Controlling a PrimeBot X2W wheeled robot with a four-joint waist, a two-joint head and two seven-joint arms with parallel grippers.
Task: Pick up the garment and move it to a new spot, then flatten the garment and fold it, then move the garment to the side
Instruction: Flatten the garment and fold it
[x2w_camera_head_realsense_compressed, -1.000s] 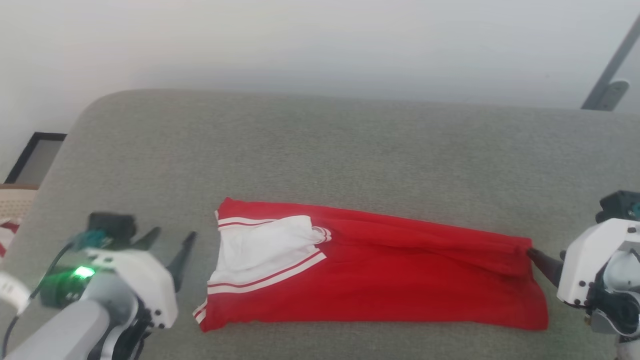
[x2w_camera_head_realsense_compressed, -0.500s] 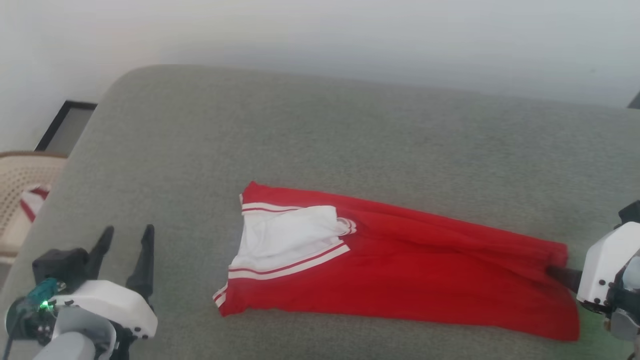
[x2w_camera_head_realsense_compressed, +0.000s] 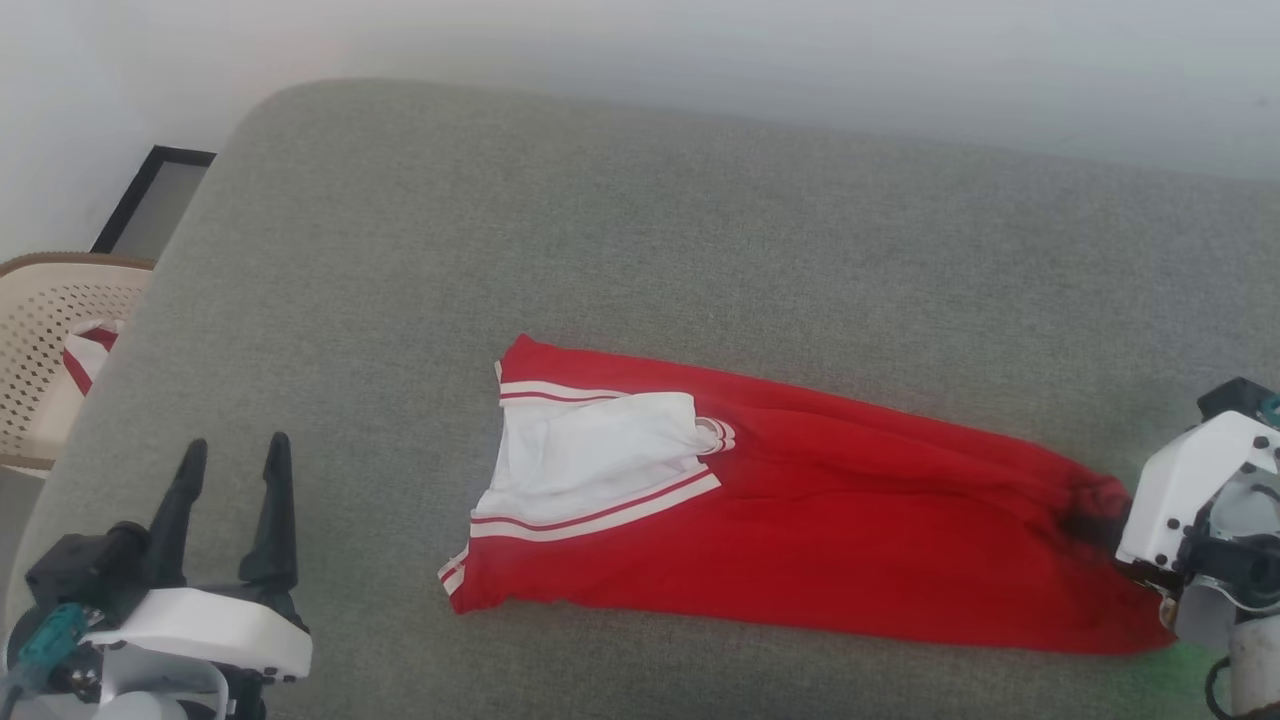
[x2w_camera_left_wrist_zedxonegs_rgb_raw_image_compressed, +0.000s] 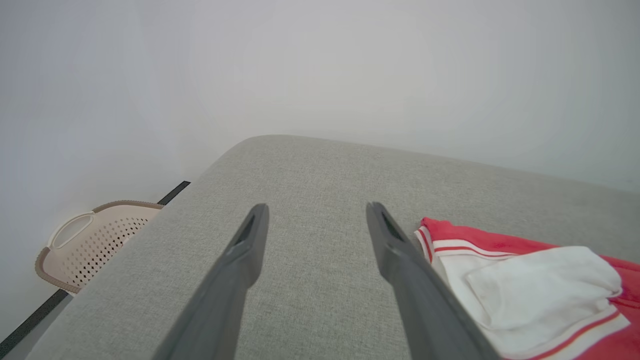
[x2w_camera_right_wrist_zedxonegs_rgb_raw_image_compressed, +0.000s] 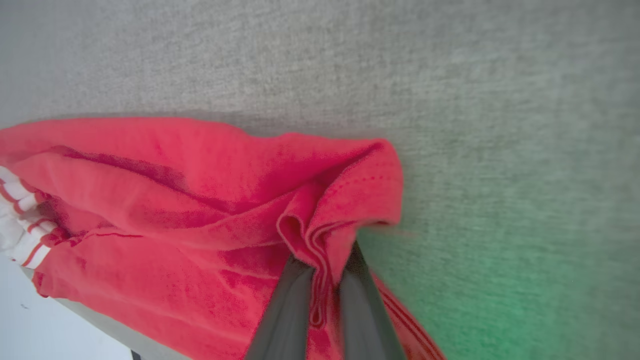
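Fold looks part done: garment (x2w_camera_head_realsense_compressed: 800, 540) lies on the grey cushion (x2w_camera_head_realsense_compressed: 600, 250) as a long narrow band, plain red side up, with one white sleeve (x2w_camera_head_realsense_compressed: 590, 455) tucked across its left end. Probably left to do: a crosswise fold, then the shift to the side.

Grip: right gripper (x2w_camera_right_wrist_zedxonegs_rgb_raw_image_compressed: 327, 262) clamped on the bunched hem (x2w_camera_right_wrist_zedxonegs_rgb_raw_image_compressed: 345, 200) at the band's right end, several layers pinched between its fingers. Idle: left gripper (x2w_camera_head_realsense_compressed: 235, 455) spread wide, holding nothing, over bare cushion near the sleeve end, apart from it.

Cloth soft and lightly creased, with striped trim along the sleeve edge.
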